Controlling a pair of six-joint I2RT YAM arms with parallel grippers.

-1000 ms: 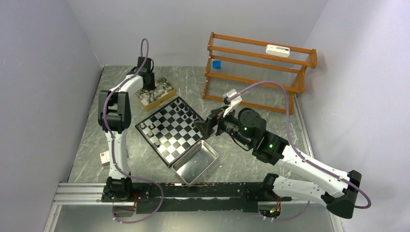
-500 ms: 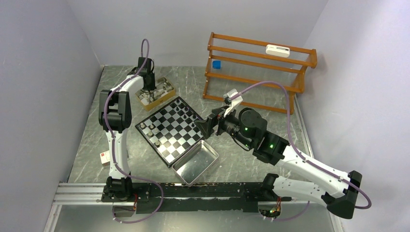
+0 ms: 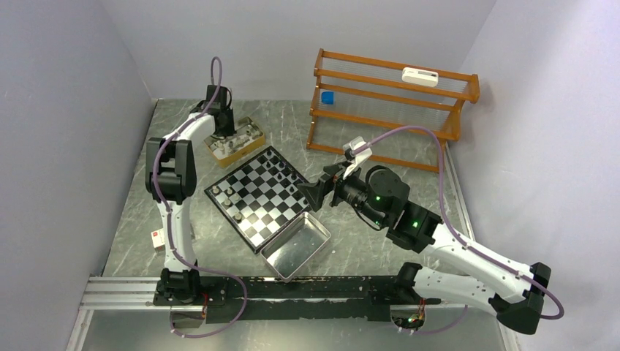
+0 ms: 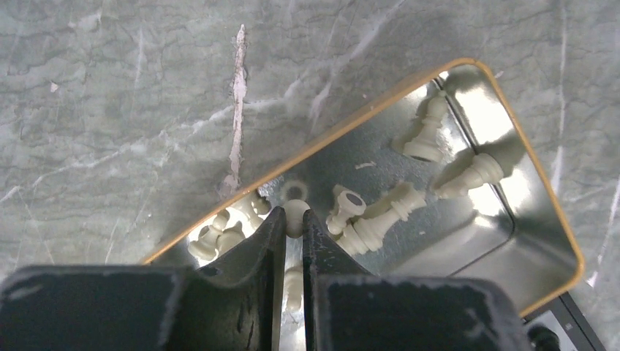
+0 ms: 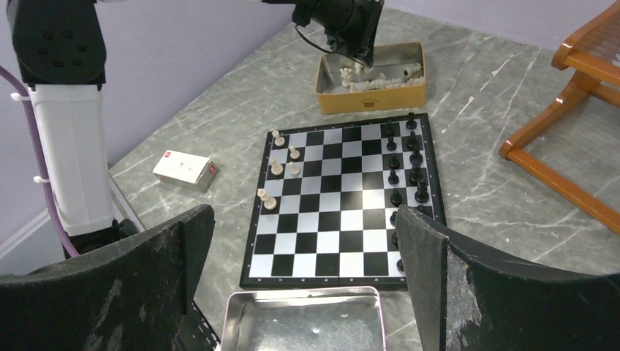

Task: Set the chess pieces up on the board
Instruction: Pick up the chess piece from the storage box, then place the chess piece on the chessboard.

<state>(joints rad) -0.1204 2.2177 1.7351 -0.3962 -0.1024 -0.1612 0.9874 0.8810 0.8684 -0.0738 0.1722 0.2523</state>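
A pale chess piece (image 4: 295,211) is pinched by the left claw (image 4: 294,222) in the box (image 4: 468,227); the right claw (image 5: 307,230) is spread wide, empty.

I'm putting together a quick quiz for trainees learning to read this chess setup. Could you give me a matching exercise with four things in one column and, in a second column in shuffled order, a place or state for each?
Things:
1. left gripper
2. right gripper
3. black pieces
4. metal tray

Places or states:
A. lined along one edge of the board
B. jaws wide open
C. beside the board, on the side towards the arms' bases
D. shut on a cream piece in the gold box

Pairs: 1-D, 2-B, 3-A, 4-C.
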